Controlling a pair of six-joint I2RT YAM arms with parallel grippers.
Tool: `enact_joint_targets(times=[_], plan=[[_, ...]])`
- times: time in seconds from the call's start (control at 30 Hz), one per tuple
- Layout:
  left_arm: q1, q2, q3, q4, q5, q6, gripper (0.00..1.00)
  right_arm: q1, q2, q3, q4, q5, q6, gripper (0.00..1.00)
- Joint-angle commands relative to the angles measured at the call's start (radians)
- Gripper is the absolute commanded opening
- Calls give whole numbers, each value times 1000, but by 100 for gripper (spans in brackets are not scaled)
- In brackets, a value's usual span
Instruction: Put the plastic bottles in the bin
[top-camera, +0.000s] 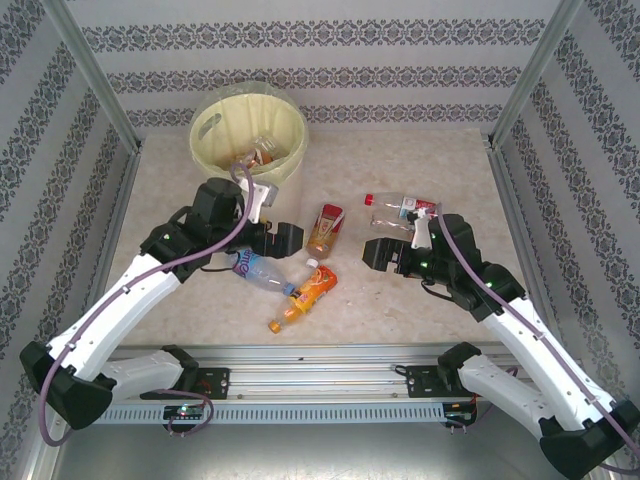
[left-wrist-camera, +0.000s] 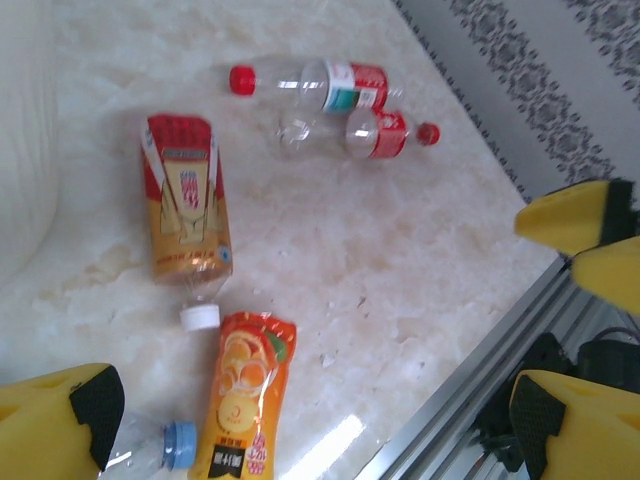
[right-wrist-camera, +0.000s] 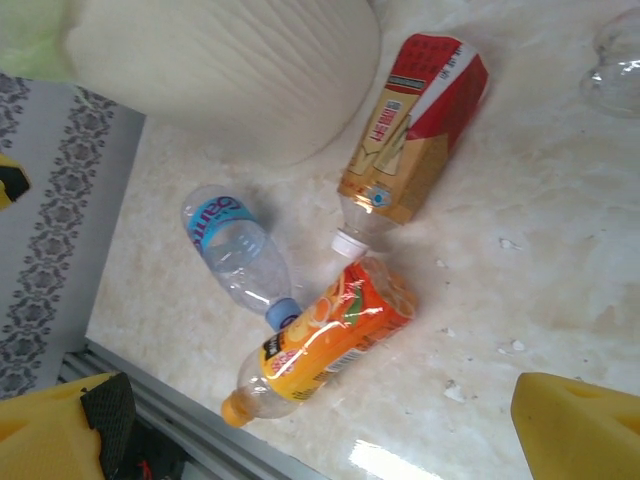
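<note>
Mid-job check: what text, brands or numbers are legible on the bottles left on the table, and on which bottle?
Nothing reads clearly enough to quote.
Blue-label bottle: dark purple brand lettering, curved and blurred, unreadable.
Red-and-gold bottle: vertical Chinese characters, too blurred.
Orange bottle: small print on a dark patch, too small.
Upper red-label bottle and lower red-label bottle: print too small.

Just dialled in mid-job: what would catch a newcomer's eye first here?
The cream bin at the table's far left, with bottles already inside it. Then, loose mid-table, a bright orange bottle beside a blue-labelled bottle, and two red-labelled bottles lying farther right.
</note>
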Motion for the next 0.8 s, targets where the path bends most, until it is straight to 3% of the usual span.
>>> enact_joint_targets(times=[0.0, 0.23, 0.47, 0.77], plan=[[-19, -34, -61, 59, 14, -37, 100, -2, 32, 2, -41, 47, -46, 97], [-48, -82, -185, 186, 46, -96, 100, -100, 149, 43, -85, 86, -113, 98], [-92, -83, -296, 351, 54, -184, 100, -278, 265, 67, 15, 35, -115, 98], [-152, -82, -344, 413, 16, -223, 100, -386, 468, 188, 34, 72, -218, 98]])
